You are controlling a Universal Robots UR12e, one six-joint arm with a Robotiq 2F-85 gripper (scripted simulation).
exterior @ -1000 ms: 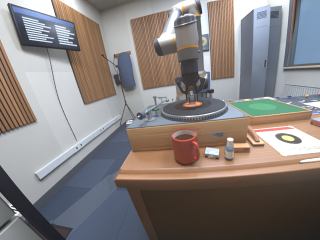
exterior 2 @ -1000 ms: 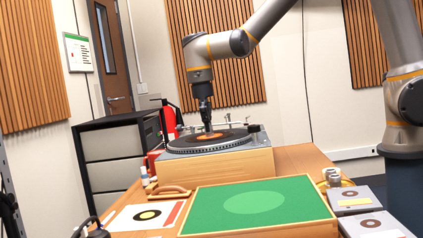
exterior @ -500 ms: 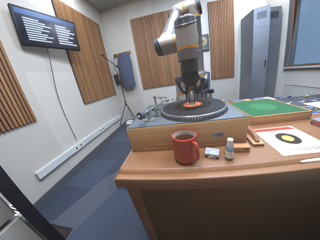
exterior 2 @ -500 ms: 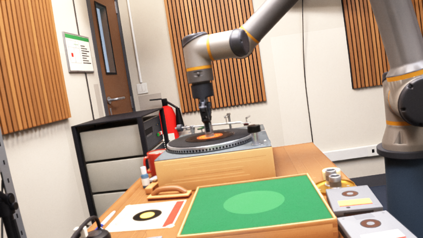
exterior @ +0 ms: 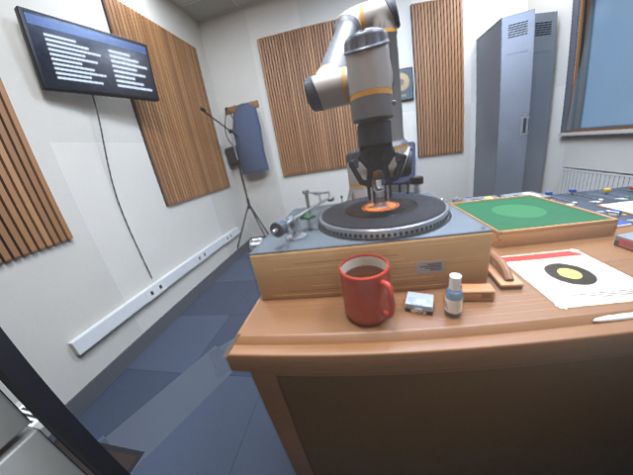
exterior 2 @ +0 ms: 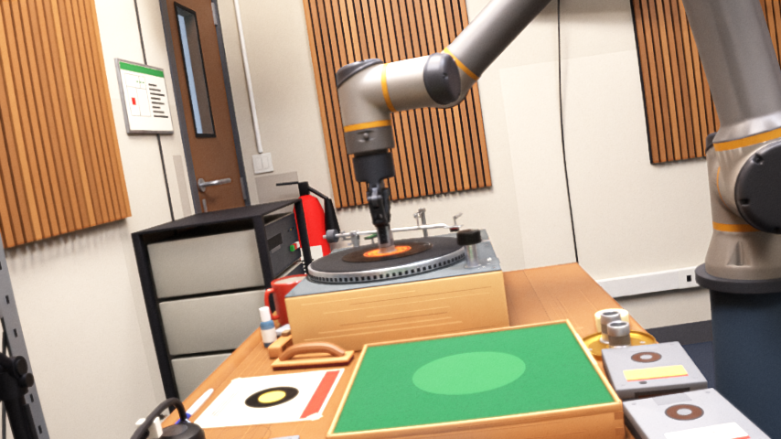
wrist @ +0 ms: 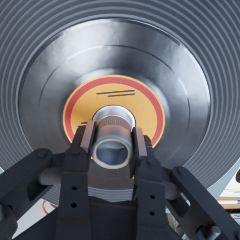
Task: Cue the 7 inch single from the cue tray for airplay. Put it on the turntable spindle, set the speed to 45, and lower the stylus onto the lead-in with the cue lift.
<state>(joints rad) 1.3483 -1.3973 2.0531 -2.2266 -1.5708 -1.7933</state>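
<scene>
A silver 45 adapter (wrist: 112,136) stands upright in the centre hole of the 7 inch single (exterior: 380,206) (exterior 2: 385,251) (wrist: 114,105), a black disc with an orange, red-ringed label that lies flat on the ribbed turntable platter (exterior: 384,216) (exterior 2: 385,261). The tonearm (exterior: 299,217) (exterior 2: 393,230) rests beside the platter, off the record. The green cue tray (exterior: 529,215) (exterior 2: 474,377) is empty. My gripper (exterior: 378,190) (exterior 2: 384,238) (wrist: 113,141) points straight down over the platter centre and is closed around the adapter.
The wooden turntable plinth (exterior: 370,261) sits on the desk. In front of it stand a red mug (exterior: 365,289), a small case (exterior: 419,301) and a little bottle (exterior: 453,294). A record sleeve (exterior: 570,276) lies beside the tray, and cartridges (exterior 2: 652,370) and spare adapters (exterior 2: 613,327) lie near the arm's base.
</scene>
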